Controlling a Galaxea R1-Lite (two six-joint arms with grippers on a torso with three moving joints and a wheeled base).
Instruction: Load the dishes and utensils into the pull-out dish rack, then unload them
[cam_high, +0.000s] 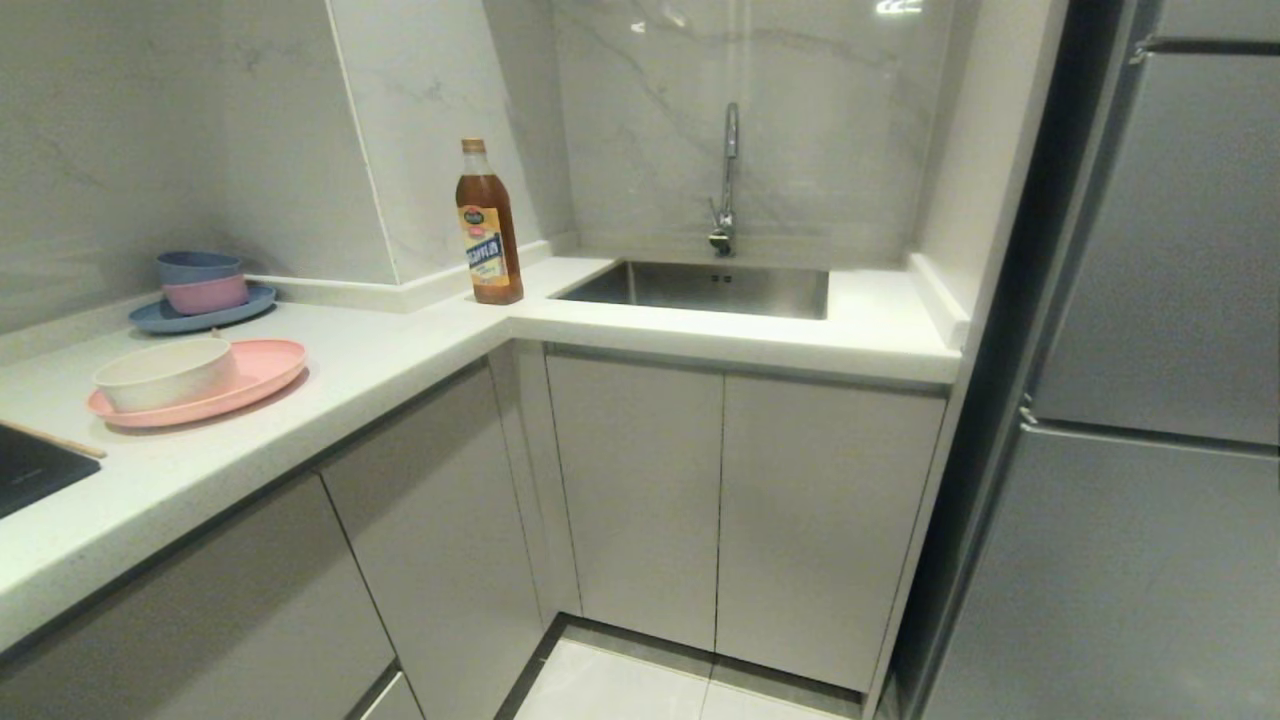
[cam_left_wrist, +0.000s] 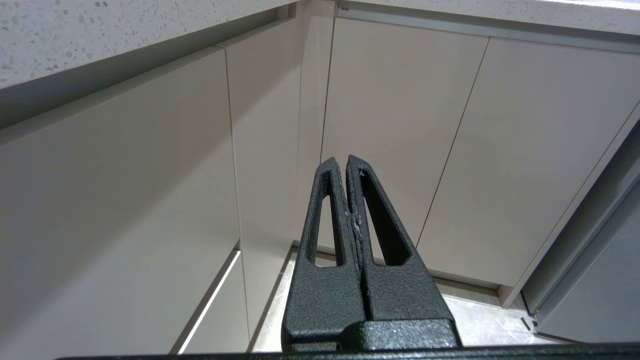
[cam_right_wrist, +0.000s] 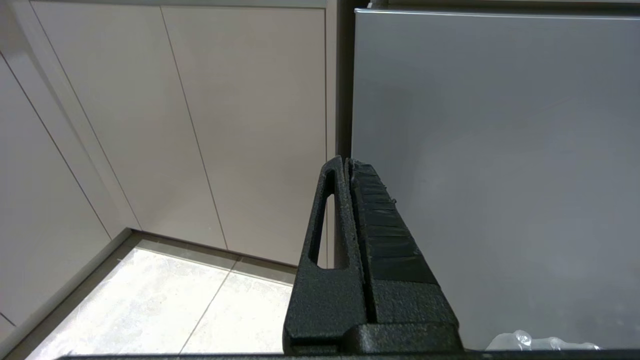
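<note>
Light: soft, even, from overhead
Glare: bright streaks on the glossy marble wall (cam_high: 760, 120) (top edge, above the tap)
Shadows: faint, under the countertop (cam_high: 420, 350) lip
Focus: sharp, edges slightly bowed

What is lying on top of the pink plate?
A cream bowl sits on the pink plate. Part of the bowl's inside can be seen, but not the part of the plate under it.

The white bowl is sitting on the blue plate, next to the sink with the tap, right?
Not quite. The white bowl sits on the pink plate, as the head view shows. The blue plate behind it holds a blue and a pink bowl. And these dishes are on the counter's left stretch, well away from the sink.
</note>
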